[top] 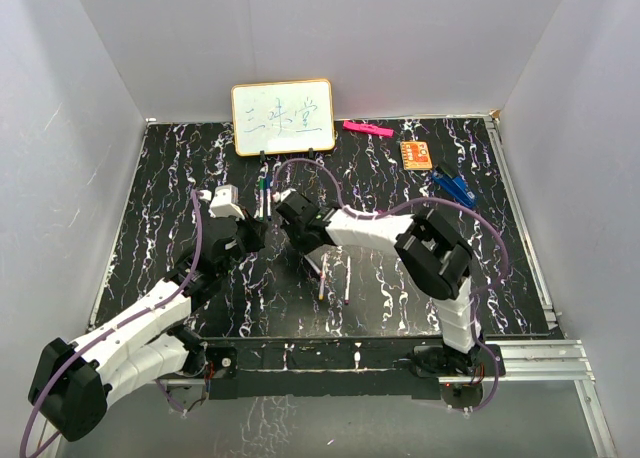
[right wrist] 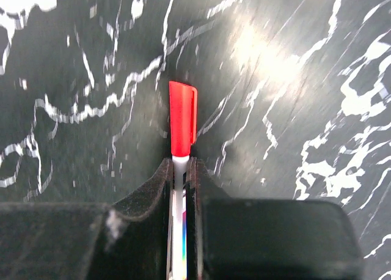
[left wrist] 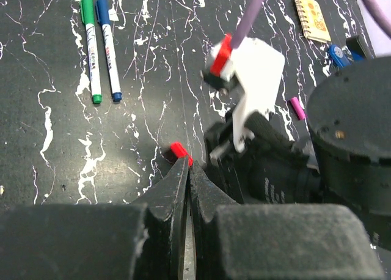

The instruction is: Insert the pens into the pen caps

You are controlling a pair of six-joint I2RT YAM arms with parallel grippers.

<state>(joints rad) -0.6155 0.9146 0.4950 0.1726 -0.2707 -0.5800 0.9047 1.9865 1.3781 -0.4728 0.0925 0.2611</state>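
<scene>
Red cap is sitting on the nose of a white pen, which the right gripper is clenching by the barrel, near the middle of the table. The left gripper is pressing its jaws together with nothing between them. With both arms crowding together, a skewed move is risking colliding wrists.

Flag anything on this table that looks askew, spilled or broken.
Nothing stands out. The red cap sits in line with the pen held in the right gripper. The green pen and blue pen lie neatly side by side. Nothing looks spilled or broken.
</scene>
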